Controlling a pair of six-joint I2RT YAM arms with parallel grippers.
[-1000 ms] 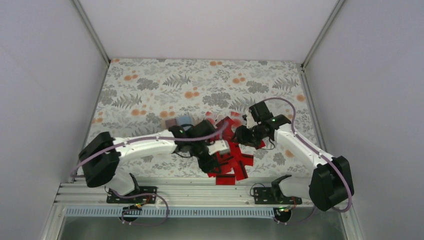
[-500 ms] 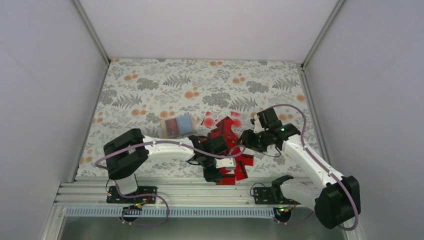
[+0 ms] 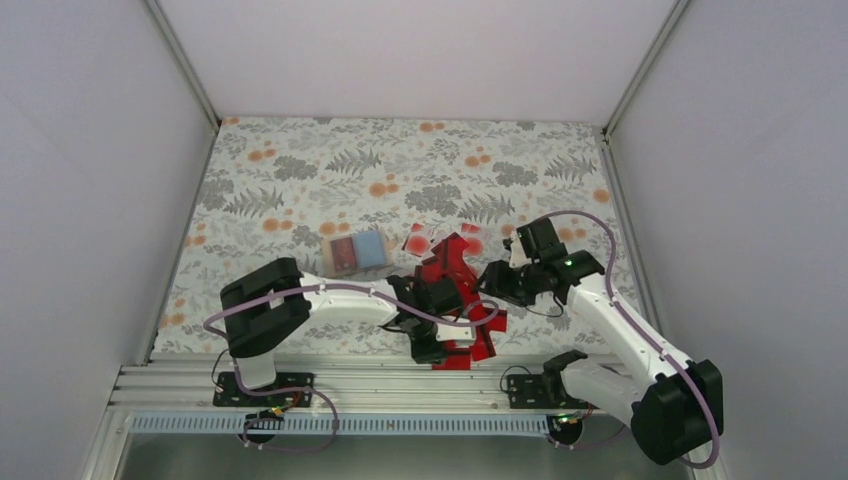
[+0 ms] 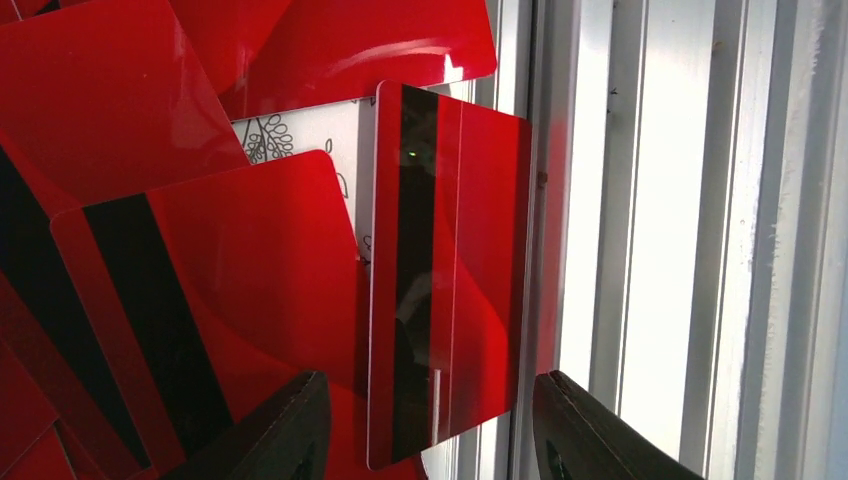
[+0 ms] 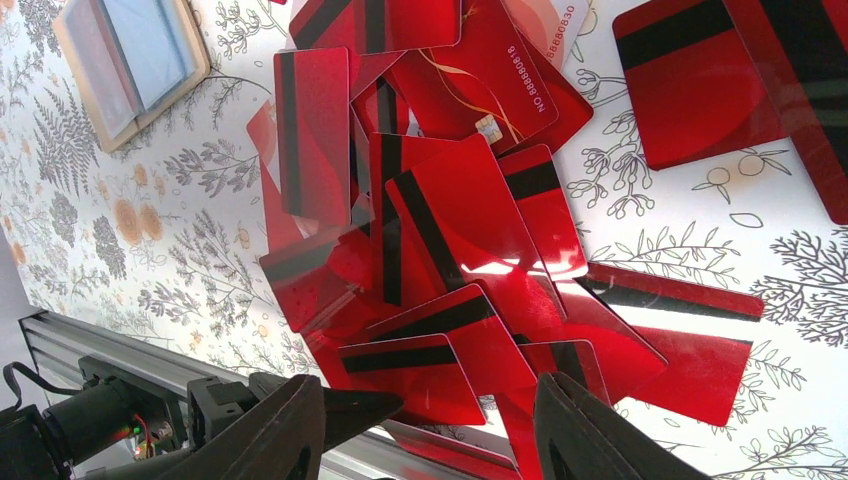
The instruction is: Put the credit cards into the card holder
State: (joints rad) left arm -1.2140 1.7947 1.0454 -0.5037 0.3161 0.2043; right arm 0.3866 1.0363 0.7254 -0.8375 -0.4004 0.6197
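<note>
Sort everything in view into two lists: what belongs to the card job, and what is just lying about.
Belongs to the job:
credit cards, heaped red pile
card holder, apart from the pile

Just there:
floral cloth
metal rail at the near edge

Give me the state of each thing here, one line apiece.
credit cards: loose, overlapping heap on the cloth.
edge card: stripe up, by the near rail.
card holder: lying open, apart from the heap.
left gripper: jaws open astride the edge card.
right gripper: jaws open, empty, above the heap.
</note>
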